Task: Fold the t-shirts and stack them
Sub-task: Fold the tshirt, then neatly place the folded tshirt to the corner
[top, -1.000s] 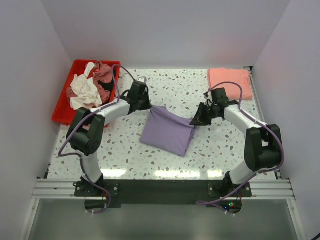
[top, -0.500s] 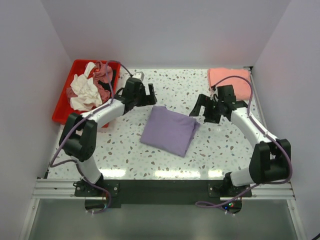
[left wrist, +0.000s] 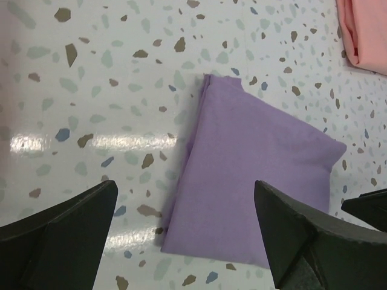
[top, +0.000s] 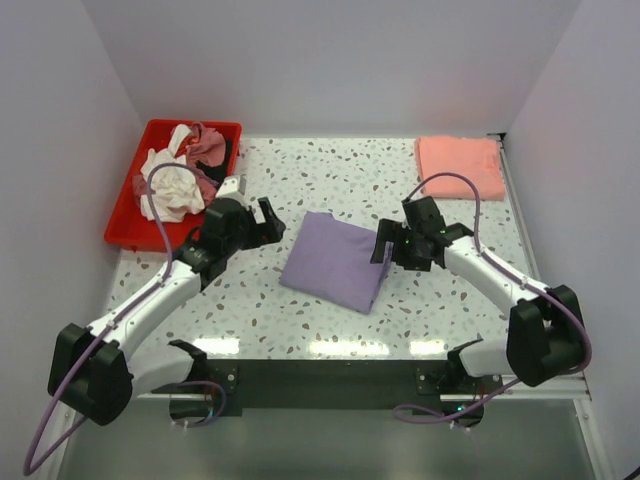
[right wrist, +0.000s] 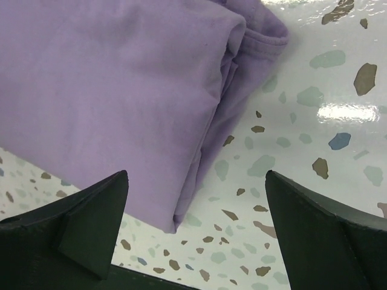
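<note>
A lavender-purple t-shirt (top: 337, 262) lies folded flat in the middle of the table, also seen in the left wrist view (left wrist: 254, 175) and the right wrist view (right wrist: 115, 84). My left gripper (top: 264, 222) is open just off the shirt's far left corner, its jaws (left wrist: 185, 187) wide with nothing between them. My right gripper (top: 384, 250) is open at the shirt's right edge (right wrist: 196, 175), also holding nothing. A salmon-pink t-shirt (top: 460, 167) lies folded at the back right (left wrist: 366, 30). White (top: 170, 187) and dusty-rose (top: 205, 145) t-shirts sit crumpled in the tray.
The red plastic tray (top: 122, 222) stands at the back left, close behind my left arm. White enclosure walls close off the left, right and back. A black rail runs along the near edge (top: 320, 380).
Both grippers have opened and let go of the lavender shirt, which now lies flat. The left arm has drawn back toward the near left; the right gripper is still beside the shirt's right edge.
</note>
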`<state>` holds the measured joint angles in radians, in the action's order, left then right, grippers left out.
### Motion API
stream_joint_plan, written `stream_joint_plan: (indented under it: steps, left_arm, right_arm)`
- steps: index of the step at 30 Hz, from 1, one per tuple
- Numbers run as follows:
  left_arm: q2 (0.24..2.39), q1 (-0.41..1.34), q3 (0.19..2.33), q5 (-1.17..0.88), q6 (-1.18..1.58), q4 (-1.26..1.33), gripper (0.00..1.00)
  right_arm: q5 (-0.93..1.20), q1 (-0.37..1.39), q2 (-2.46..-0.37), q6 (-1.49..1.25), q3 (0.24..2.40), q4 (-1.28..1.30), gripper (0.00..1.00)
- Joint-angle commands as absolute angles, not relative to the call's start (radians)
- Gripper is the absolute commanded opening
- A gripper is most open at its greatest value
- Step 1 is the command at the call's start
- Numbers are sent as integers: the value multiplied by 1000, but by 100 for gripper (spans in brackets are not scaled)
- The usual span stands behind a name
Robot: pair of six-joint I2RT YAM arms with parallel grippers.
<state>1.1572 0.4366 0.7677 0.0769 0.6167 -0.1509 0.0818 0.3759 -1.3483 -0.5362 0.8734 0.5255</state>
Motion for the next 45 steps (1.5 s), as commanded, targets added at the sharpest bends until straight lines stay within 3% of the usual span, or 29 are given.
stream_joint_plan:
  steps: [1, 15, 18, 21, 27, 28, 30, 31, 36, 45]
  left_arm:
    - [1074, 433, 703, 147, 675, -182, 100]
    - [1045, 433, 663, 152, 690, -204, 100]
    - [1032, 433, 663, 159, 693, -215, 100]
    - [1023, 433, 661, 164, 693, -216, 100]
    - [1022, 433, 667, 172, 693, -221, 100]
    - [1023, 433, 670, 173, 692, -222, 100]
    - [1025, 433, 673, 181, 692, -225, 100]
    - [1023, 433, 675, 186, 693, -230, 100]
    - [993, 433, 681, 247, 690, -282, 100]
    - [934, 433, 667, 293, 689, -299, 100]
  right_arm:
    - [-54, 391, -1385, -600, 859, 473, 99]
    - [-101, 452, -1575, -617, 876, 341, 95]
    - [-104, 460, -1621, -618, 885, 338, 88]
    - [-103, 474, -1663, -614, 897, 324, 76]
    - [-167, 497, -1749, -537, 1011, 307, 31]
    - [-176, 497, -1779, -519, 1075, 310, 18]
    - [-228, 499, -1811, -462, 1165, 310, 3]
    - [-250, 499, -1847, -439, 1199, 314, 1]
    - [-346, 497, -1948, -279, 1452, 400, 0]
    - [-699, 471, -2043, 122, 1666, 342, 0]
